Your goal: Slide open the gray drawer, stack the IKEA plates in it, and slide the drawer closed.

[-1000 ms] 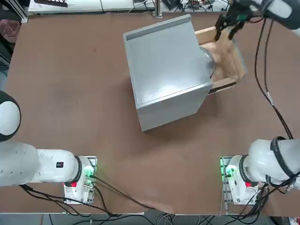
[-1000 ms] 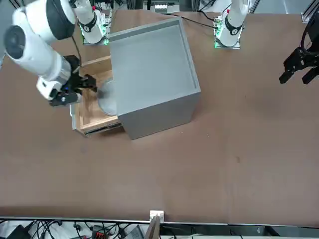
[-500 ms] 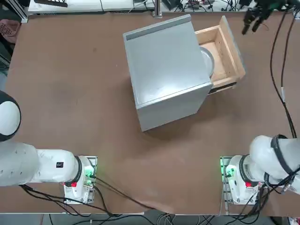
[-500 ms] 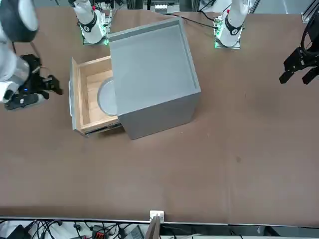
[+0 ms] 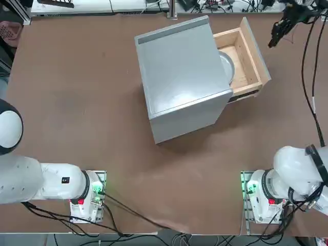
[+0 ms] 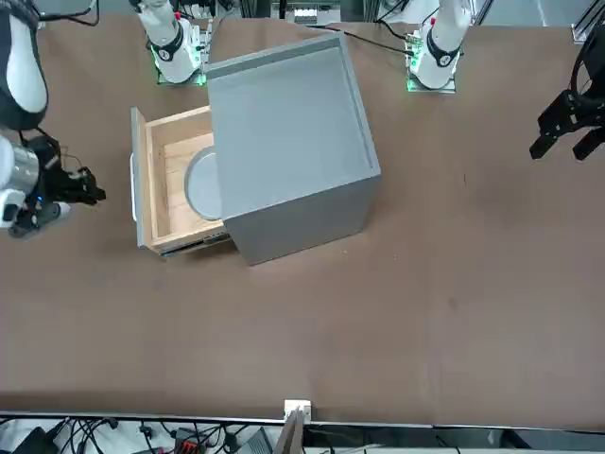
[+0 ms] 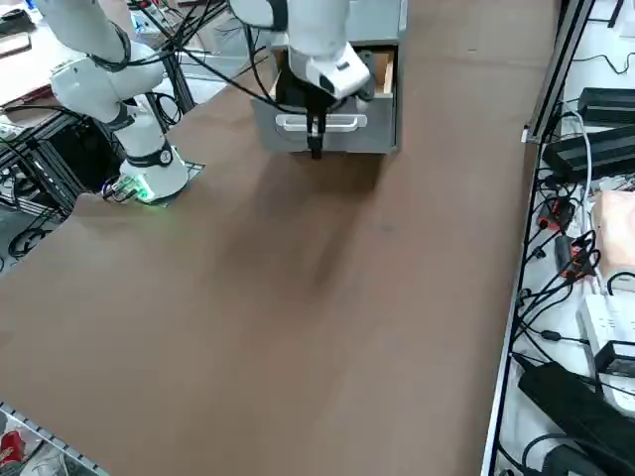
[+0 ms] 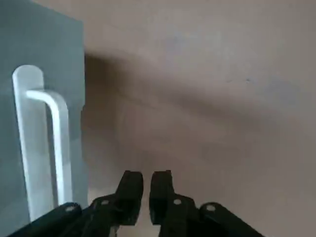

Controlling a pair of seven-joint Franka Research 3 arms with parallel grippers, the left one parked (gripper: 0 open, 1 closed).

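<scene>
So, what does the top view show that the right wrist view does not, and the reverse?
Only the top view shows the inside of the open gray drawer, with a pale round plate lying partly under the gray cabinet. Only the right wrist view shows the drawer's white handle and that the fingers are together, holding nothing. Both show the right gripper outside the drawer, over the brown table.

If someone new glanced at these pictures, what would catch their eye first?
Probably the large gray cabinet mid-table, its gray drawer pulled open at one side with a pale plate lying inside. Next, the right gripper, empty with its fingers shut, hanging just outside the drawer's front panel near the white handle.
</scene>
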